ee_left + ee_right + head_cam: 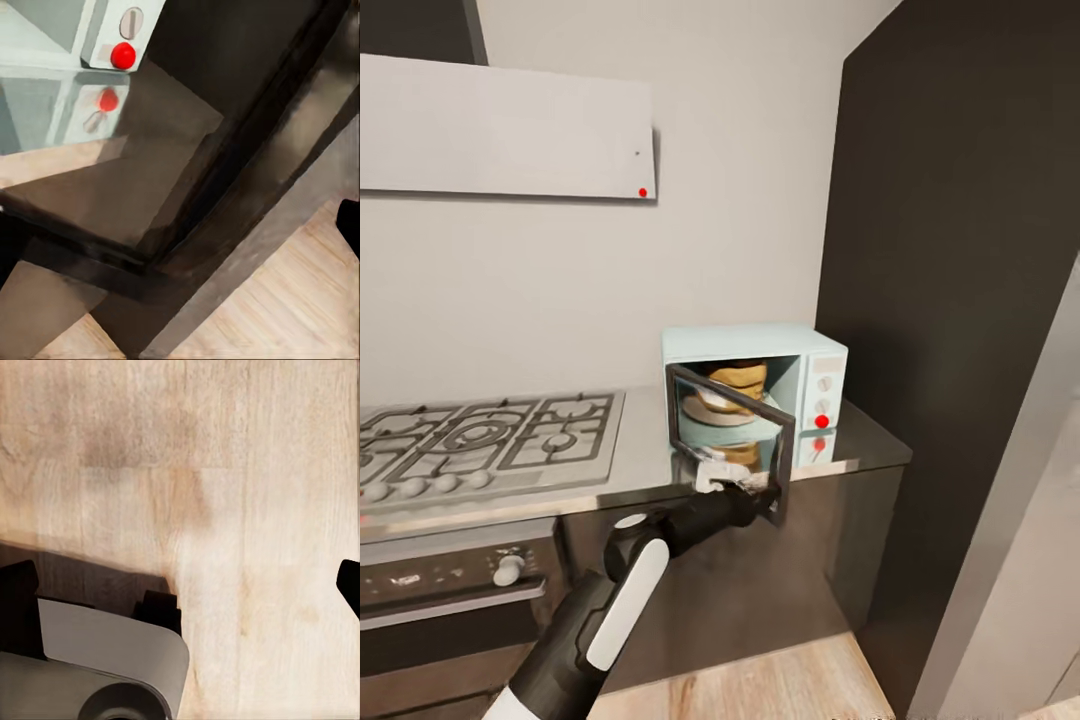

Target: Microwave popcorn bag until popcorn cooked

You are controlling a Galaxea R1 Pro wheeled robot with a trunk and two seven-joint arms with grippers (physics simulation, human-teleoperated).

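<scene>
The mint-blue microwave (815, 350) stands on the steel countertop (640, 455) with its dark glass door (730, 435) swung open toward me. Inside, the tan popcorn bag (738, 378) sits upright on the round plate; no kernels can be made out. My left gripper (748, 492) is at the door's lower outer edge, in front of the counter. In the left wrist view my left gripper (178, 236) has its dark fingertips (349, 225) far apart, and the microwave's panel with a red knob (124, 55) is mirrored in the countertop (150, 172). My right gripper (184, 585) hangs open over the wood floor (225, 472).
A gas hob (490, 435) lies to the microwave's left, with a dark built-in oven (450, 590) beneath and a range hood (510, 130) above. A tall dark cabinet (960, 300) walls the right side. Wood floor (760, 680) runs before the counter.
</scene>
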